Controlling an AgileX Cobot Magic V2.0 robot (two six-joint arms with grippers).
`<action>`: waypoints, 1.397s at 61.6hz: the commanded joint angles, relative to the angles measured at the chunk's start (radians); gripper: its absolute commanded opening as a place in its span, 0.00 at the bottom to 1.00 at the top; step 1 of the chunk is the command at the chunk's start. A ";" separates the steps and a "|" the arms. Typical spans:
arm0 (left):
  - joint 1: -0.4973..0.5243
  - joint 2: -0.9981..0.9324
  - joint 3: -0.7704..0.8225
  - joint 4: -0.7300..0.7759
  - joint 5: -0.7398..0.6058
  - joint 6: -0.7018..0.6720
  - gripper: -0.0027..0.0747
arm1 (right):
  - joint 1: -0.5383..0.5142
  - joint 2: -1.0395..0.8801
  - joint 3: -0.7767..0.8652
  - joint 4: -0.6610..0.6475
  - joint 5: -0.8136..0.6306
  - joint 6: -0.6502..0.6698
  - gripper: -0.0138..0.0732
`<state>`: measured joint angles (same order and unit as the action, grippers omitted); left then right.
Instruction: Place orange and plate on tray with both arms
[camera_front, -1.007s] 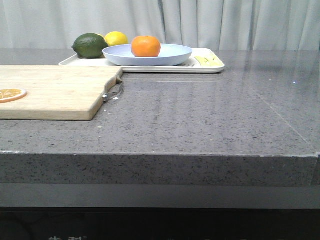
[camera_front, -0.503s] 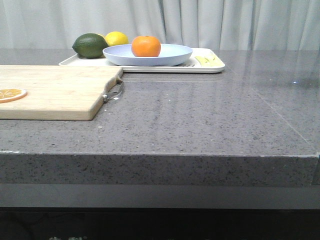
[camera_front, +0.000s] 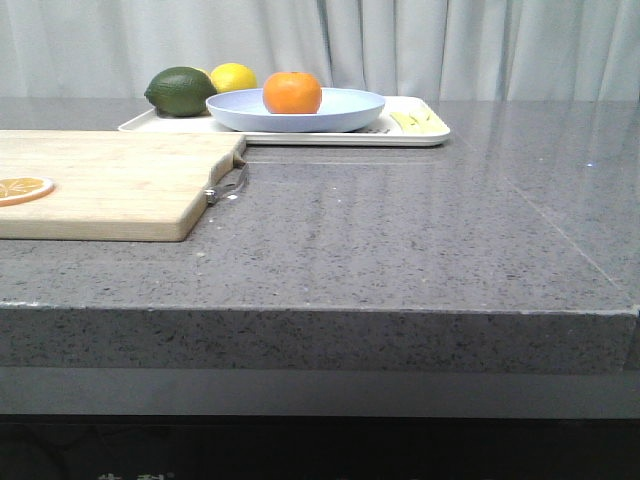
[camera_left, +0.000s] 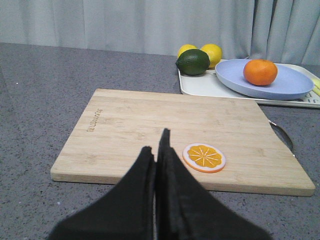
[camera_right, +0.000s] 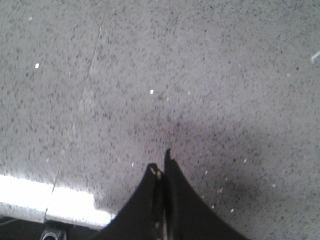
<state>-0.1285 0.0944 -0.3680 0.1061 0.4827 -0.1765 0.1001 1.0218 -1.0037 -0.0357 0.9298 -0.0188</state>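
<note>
Both claws are pressed together and empty: the left claw (camera_left: 159, 150) hangs over the cutting board (camera_left: 150, 130), far short of the orange (camera_left: 260, 72), which sits in the plate (camera_left: 285, 82) on the tray (camera_left: 200, 85), so the job looks finished; the right claw (camera_right: 162, 167) hangs over bare counter (camera_right: 200, 75).

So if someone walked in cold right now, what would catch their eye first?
The bright round orange sitting in the wide lavender-blue plate, itself resting on the white rectangular tray at the table's far side. Next, the thin orange slice on the light wooden cutting board, nearer on the robot's left.
</note>
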 joint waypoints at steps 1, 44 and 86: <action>0.004 0.010 -0.027 0.003 -0.085 -0.004 0.01 | -0.008 -0.140 0.121 -0.015 -0.179 -0.019 0.08; 0.004 0.010 -0.027 0.003 -0.085 -0.004 0.01 | -0.007 -0.826 0.603 -0.015 -0.548 -0.017 0.08; 0.004 0.010 -0.027 0.003 -0.085 -0.004 0.01 | -0.007 -0.826 0.603 -0.015 -0.545 -0.017 0.08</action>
<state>-0.1285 0.0944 -0.3680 0.1061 0.4818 -0.1765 0.1001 0.1877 -0.3733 -0.0357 0.4696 -0.0259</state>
